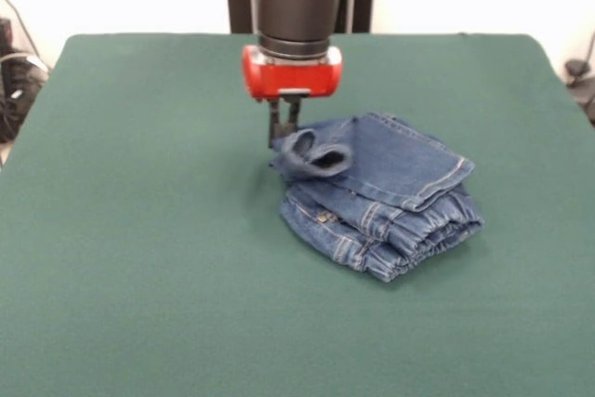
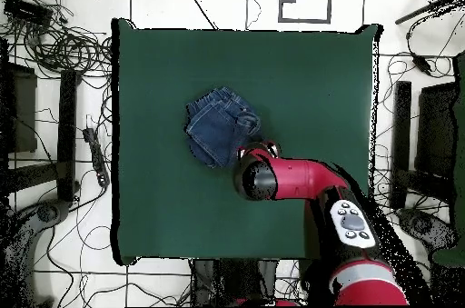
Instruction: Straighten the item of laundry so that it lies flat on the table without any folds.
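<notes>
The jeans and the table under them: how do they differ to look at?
The jeans are faded blue denim with pale stitching; the table is plain dark green. The jeans are small and sit near the middle; the table is far larger. The jeans are bunched in folded layers; the table lies flat and smooth. Both are cloth-surfaced.

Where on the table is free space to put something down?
The table is bare between the jeans and every edge; the widest patch in the front view lies left of and below them. It is crowded only where the gripper meets the folded jeans.
</notes>
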Controlling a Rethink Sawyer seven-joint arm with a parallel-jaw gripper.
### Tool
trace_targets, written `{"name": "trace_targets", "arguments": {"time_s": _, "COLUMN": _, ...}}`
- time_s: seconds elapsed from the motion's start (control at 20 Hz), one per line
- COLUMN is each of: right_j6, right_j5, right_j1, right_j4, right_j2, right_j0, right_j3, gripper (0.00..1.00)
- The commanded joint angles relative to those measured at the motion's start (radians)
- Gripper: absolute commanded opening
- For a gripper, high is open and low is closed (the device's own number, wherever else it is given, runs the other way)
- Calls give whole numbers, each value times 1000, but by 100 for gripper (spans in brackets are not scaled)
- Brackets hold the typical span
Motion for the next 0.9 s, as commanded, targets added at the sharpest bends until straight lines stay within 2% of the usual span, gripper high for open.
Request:
{"name": "trace_targets", "arguments": {"time_s": 0.05, "right_j6": -56, "right_j5": 121, "right_j1": -12, "right_j4": -70, "right_j2": 107, "right_j0": -52, "right_j3": 99, "gripper": 0}}
{"name": "trace_targets", "arguments": {"time_s": 0.3, "right_j6": -77, "right_j5": 138, "right_j1": -66, "right_j4": -110, "right_j2": 134, "right_j0": -117, "right_j3": 156, "gripper": 0}}
{"name": "trace_targets", "arguments": {"time_s": 0.4, "right_j6": -67, "right_j5": 137, "right_j1": -54, "right_j4": -124, "right_j2": 137, "right_j0": -111, "right_j3": 148, "gripper": 0}}
{"name": "trace_targets", "arguments": {"time_s": 0.9, "right_j6": -92, "right_j5": 149, "right_j1": -115, "right_j4": -183, "right_j2": 206, "right_j0": -200, "right_j3": 199, "gripper": 0}}
